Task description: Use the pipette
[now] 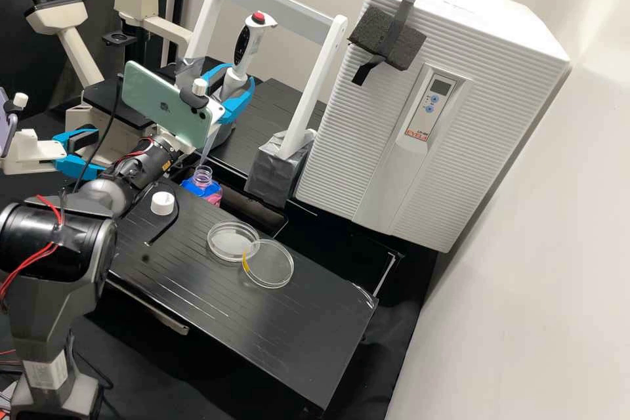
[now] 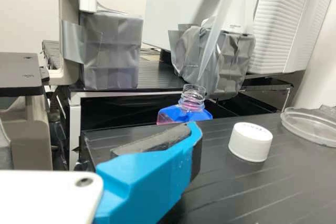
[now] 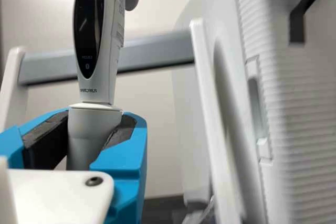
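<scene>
A white pipette (image 1: 246, 46) with a red button stands upright at the back left, and my right gripper (image 1: 230, 95) is shut on its lower body. In the right wrist view the pipette (image 3: 97, 51) rises between the blue fingers (image 3: 123, 156). Its clear tip (image 1: 205, 156) points down just above the open neck of a small bottle of pink liquid (image 1: 205, 185). My left gripper (image 1: 82, 154) stands open at the far left, holding nothing. One of its blue fingers (image 2: 152, 177) is near the bottle (image 2: 189, 109) and the white cap (image 2: 250, 141).
The cap (image 1: 162, 203) and two clear petri dish halves (image 1: 233, 239) (image 1: 269, 262) lie on the black slatted tray (image 1: 295, 328). A white ribbed appliance (image 1: 446, 98) stands at the right. A white frame with taped feet (image 1: 279, 167) and a microscope (image 1: 59, 20) are behind.
</scene>
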### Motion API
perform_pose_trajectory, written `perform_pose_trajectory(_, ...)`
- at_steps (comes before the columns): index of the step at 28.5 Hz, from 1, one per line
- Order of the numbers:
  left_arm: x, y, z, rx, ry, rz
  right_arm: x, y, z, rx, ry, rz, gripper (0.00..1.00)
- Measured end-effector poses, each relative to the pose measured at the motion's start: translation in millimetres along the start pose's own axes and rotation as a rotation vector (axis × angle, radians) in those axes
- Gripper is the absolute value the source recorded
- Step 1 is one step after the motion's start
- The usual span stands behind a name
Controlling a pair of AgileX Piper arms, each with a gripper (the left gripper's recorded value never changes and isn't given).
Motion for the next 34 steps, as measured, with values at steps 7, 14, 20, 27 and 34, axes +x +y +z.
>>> perform_pose_trajectory(7,-0.9,0.4,-3.0,-0.006,0.011,0.003,-12,40.6,3.2,0.088,0.102,0.029,0.0)
perform_pose_trajectory(14,-0.5,0.8,-2.9,-0.006,0.01,0.004,-27,82.5,24.3,0.16,0.123,0.078,0.0)
perform_pose_trajectory(20,0.9,1.7,-0.9,-0.004,0.0,0.007,-39,106.6,47.0,0.196,0.108,0.07,0.0)
perform_pose_trajectory(27,2.6,0.7,5.4,-0.001,-0.026,0.003,-48,111.9,68.2,0.219,0.001,0.044,0.0)
perform_pose_trajectory(34,5.1,1.3,11.2,-0.001,-0.048,0.007,-56,116.0,82.9,0.237,-0.075,0.058,0.0)
